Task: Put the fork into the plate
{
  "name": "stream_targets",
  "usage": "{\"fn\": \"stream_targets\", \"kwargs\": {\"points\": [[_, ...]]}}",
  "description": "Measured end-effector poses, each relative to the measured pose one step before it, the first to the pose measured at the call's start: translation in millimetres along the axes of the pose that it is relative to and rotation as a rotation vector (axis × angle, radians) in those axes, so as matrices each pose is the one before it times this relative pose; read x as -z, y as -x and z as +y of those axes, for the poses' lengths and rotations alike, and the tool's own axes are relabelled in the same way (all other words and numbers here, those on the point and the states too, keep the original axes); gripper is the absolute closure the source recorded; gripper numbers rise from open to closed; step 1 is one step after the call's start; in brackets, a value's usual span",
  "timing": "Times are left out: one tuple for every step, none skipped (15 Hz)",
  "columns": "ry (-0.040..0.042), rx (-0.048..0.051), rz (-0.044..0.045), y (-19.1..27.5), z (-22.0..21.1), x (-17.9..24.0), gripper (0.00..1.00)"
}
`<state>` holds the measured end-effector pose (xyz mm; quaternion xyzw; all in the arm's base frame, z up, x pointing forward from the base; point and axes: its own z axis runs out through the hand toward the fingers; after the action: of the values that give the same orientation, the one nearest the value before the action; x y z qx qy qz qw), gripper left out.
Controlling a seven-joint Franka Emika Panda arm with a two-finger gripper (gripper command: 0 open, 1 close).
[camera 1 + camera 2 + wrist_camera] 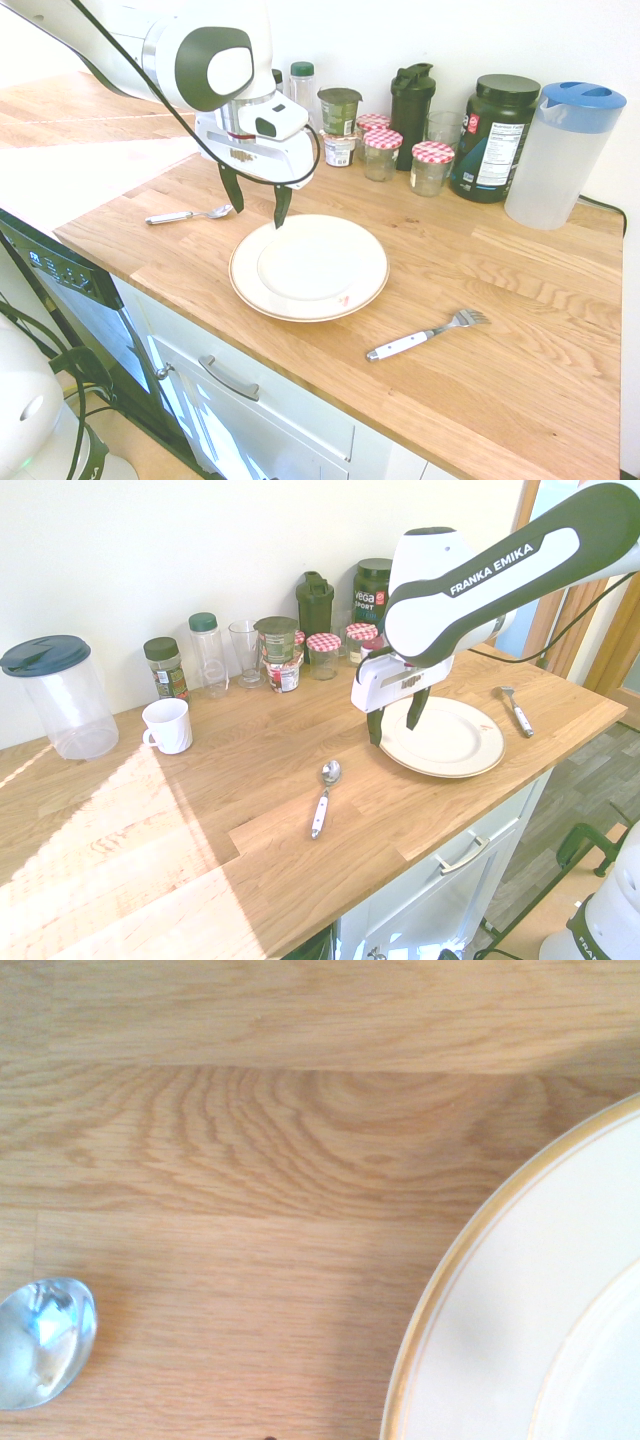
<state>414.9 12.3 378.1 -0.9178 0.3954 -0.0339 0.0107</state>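
Note:
The cream plate (308, 266) (445, 737) (520, 1330) with its thin tan rim line lies near the front of the wooden counter. The fork (425, 334) (515, 710), white handle and silver tines, lies on the counter beyond the plate on the side away from the arm, about a hand's width from the rim. My gripper (257, 208) (396, 723) hangs open and empty just above the counter at the plate's opposite edge, one finger over the rim. The fork does not show in the wrist view.
A spoon (188, 214) (324, 797) (42, 1340) with a white handle lies on the counter on the arm's side of the plate. Jars, bottles, a glass (244, 652) and a clear pitcher (562, 153) line the wall. A white mug (167, 726) stands further along.

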Motion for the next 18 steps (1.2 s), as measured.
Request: {"fn": "stream_targets", "kwargs": {"points": [[-0.00078, -0.00417, -0.00358, -0.27, -0.42, -0.74, 0.0], [-0.00007, -0.00814, -0.00721, -1.31, -1.69, -2.06, 0.0], [-0.00127, -0.00716, 0.00087, -0.96, -0.28, -0.72, 0.0], [-0.00579, -0.01003, 0.00553, -1.27, 0.73, 1.1, 0.0], [-0.01189, -0.0108, 0.01127, -1.56, 2.35, 2.95, 0.0], [-0.01106, -0.01209, 0.0097, -1.58, 5.51, 3.54, 0.0], [-0.01381, -0.02401, 0.00964, -0.4, 9.55, 4.13, 0.0], [-0.01125, -0.03544, 0.00662, 0.45, 12.47, 3.01, 0.0], [-0.01181, -0.03993, 0.00688, -0.66, 15.45, 2.22, 0.0], [-0.01854, -0.04106, 0.00643, -2.85, 18.54, 1.56, 0.0], [-0.02517, -0.03696, 0.00429, -8.44, 15.69, 4.89, 0.0], [-0.03207, -0.03264, 0.00595, -15.21, 9.95, 12.04, 0.0], [-0.02746, -0.037, -0.00135, -14.72, 10.18, 9.14, 0.0], [-0.01311, -0.03846, -0.00171, -13.45, 10.15, 4.35, 0.0], [-0.00225, -0.03992, -0.00862, -10.14, 10.02, 1.29, 0.0], [0.0012, -0.04299, -0.01406, -8.52, 9.02, -0.62, 0.0], [-0.0112, -0.04693, -0.01336, -8.43, 7.35, -0.12, 0.0], [-0.01935, -0.04606, -0.01313, -8.42, 6.5, 1.24, 0.0]]}}
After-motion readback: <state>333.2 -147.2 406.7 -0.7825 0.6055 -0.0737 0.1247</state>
